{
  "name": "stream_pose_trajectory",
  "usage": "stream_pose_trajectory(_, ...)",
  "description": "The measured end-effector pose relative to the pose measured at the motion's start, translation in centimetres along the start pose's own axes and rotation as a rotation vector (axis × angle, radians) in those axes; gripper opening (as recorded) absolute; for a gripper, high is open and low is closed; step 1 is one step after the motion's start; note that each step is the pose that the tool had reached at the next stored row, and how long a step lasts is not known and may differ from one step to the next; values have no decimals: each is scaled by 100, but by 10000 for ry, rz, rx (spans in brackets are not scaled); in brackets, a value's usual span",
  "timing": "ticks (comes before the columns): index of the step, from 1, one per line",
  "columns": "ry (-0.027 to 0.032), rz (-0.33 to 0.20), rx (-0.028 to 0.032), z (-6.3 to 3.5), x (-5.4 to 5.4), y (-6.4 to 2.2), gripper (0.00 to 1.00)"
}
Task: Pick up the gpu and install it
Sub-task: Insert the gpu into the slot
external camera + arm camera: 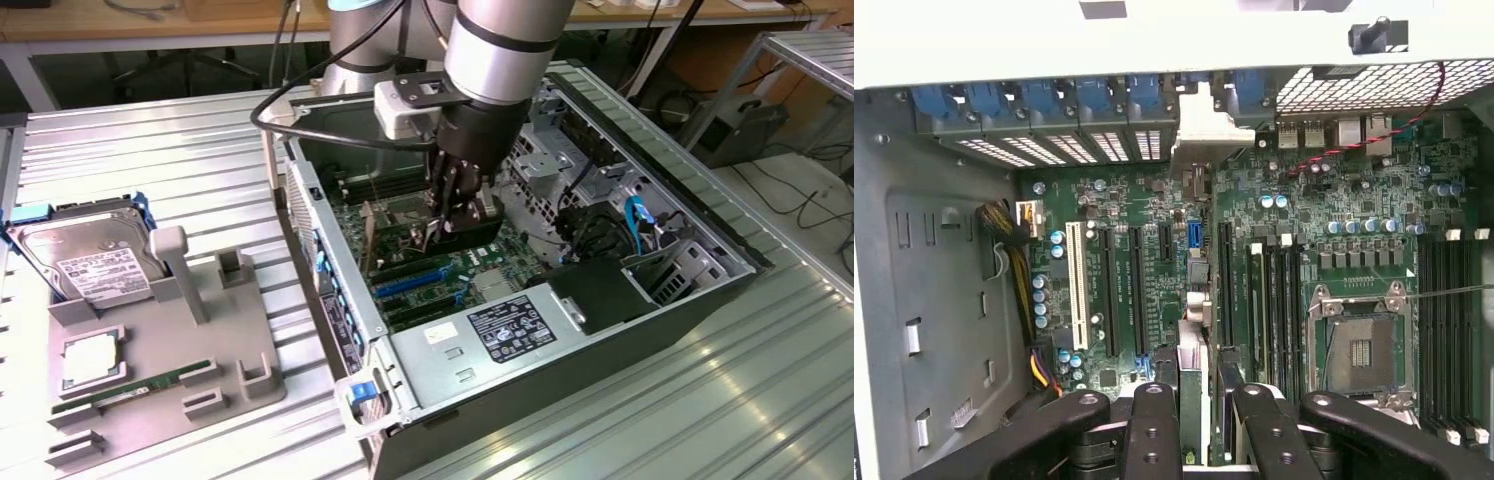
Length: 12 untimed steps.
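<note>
one thin card is sitting edge-on between the fingers: the gpu (1194, 345) is lying directly under the gripper (1204, 440), not off to either side. its long axis is running away from the fingertips toward the rear wall of the computer case (707, 215), where its silvery bracket (1202, 125) is standing in the gap between the blue latches (1044, 100). in the wrist view the card is lining up parallel with the black expansion slots (1137, 290) on the motherboard (1324, 200), falling between those slots and the longer dark slot beside the memory banks, and keeping well apart from the cpu socket (1359, 345). whether its lower edge is touching a slot or hanging just above one, i cannot tell, since the card itself is covering that line. the two inner fingers (1152, 430) are pinching in close on either face of the card, leaving only a narrow gap that the card is filling, so the grip is reading as clamped on the gpu rather than spread. in the exterior view the arm (501, 40) is reaching down inside the open case, close over the board, while the hard drive (94, 255) is resting on the grey tray (200, 340) outside, well apart.
</note>
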<state>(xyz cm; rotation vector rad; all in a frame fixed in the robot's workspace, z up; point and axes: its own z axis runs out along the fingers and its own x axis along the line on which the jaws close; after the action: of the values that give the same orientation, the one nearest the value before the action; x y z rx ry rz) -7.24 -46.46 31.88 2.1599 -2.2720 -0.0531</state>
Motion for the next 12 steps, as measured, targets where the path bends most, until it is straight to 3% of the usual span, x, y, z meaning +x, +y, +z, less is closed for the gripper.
stream_pose_trajectory(12, -3, -1, 1, 29, 0, -1, 26)
